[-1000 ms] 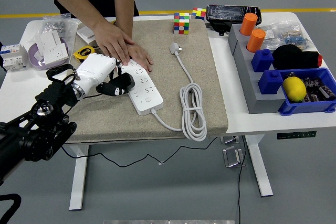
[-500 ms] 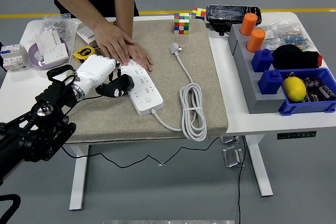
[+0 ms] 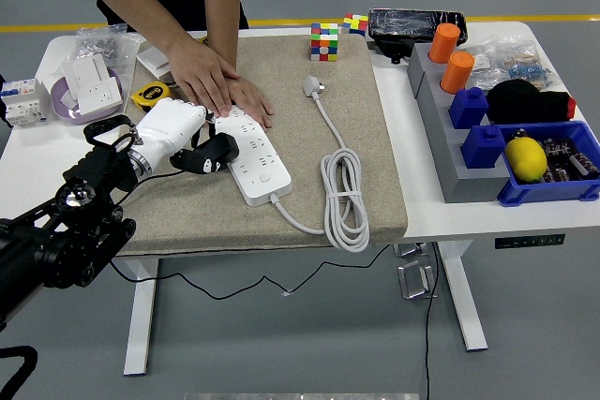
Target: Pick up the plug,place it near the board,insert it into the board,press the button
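Note:
A white power strip (image 3: 251, 152) lies slanted on the beige mat (image 3: 356, 156). Its own white cord (image 3: 343, 196) is coiled to the right and ends in a white plug (image 3: 311, 87). My left hand (image 3: 208, 152), white-backed with black fingers, sits at the strip's left edge. The fingers are curled on a small black plug pressed against the strip's sockets. A thin black wire trails left from it. A person's two hands (image 3: 217, 86) lie flat on the strip's far end and hold it down. My right arm is out of view.
A yellow tape measure (image 3: 150, 94) and a light purple bowl with white sockets (image 3: 86, 91) lie at the left. Rubik's cubes (image 3: 324, 41) stand at the mat's far edge. Grey and blue bins (image 3: 469, 142) with orange cylinders and a lemon (image 3: 525, 157) fill the right.
My left hand has stayed put at the strip's side. The person's hands and the strip have stayed put.

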